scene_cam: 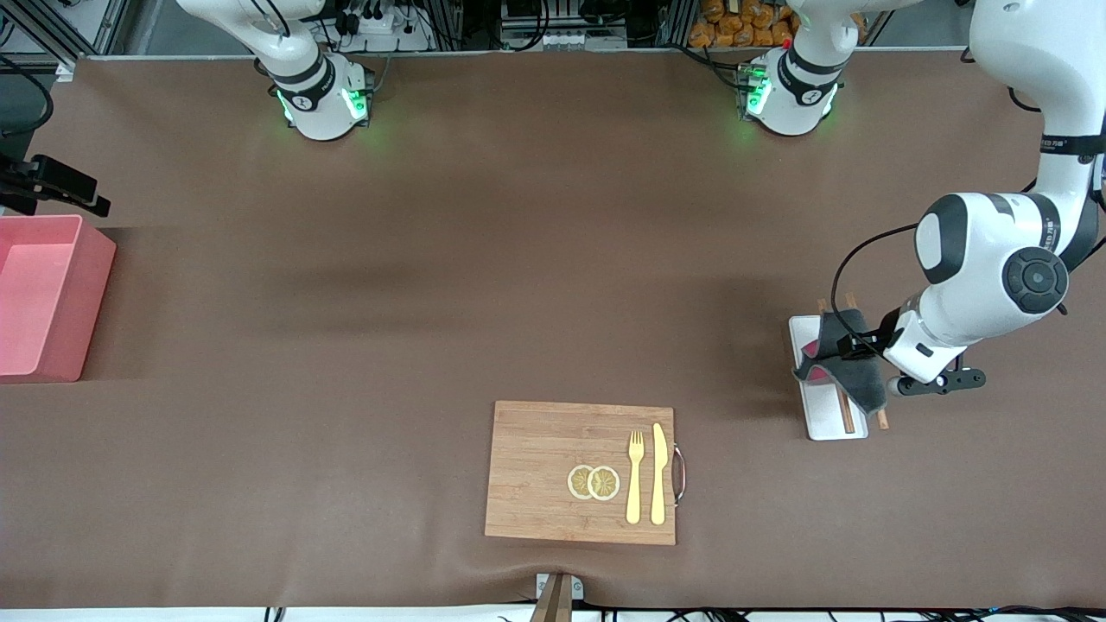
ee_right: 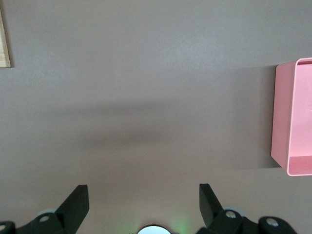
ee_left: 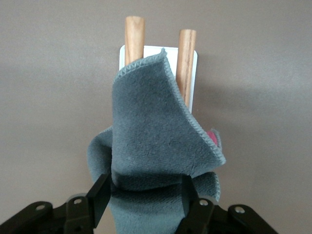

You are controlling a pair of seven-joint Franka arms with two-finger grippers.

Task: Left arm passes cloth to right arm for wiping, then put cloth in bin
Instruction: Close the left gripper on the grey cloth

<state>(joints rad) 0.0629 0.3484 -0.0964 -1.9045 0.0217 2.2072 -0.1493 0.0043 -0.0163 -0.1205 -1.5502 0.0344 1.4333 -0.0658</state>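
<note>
The dark grey cloth (scene_cam: 851, 363) hangs bunched over the flat white tray (scene_cam: 825, 423) at the left arm's end of the table, with a bit of its red-pink face showing. My left gripper (scene_cam: 851, 345) is closing on the cloth. In the left wrist view the cloth (ee_left: 151, 131) is between the fingers (ee_left: 100, 192) of the left gripper (ee_left: 144, 183). It covers part of two wooden rods (ee_left: 135, 39). My right gripper (ee_right: 144, 192) is open and empty high over bare table. It is at the left edge of the front view. The pink bin (scene_cam: 43, 294) stands at the right arm's end and also shows in the right wrist view (ee_right: 295, 117).
A wooden cutting board (scene_cam: 553, 484) lies near the front edge at mid-table, with a yellow fork (scene_cam: 635, 484), a yellow knife (scene_cam: 659, 475) and two lemon slices (scene_cam: 594, 482). My black right gripper juts in above the bin.
</note>
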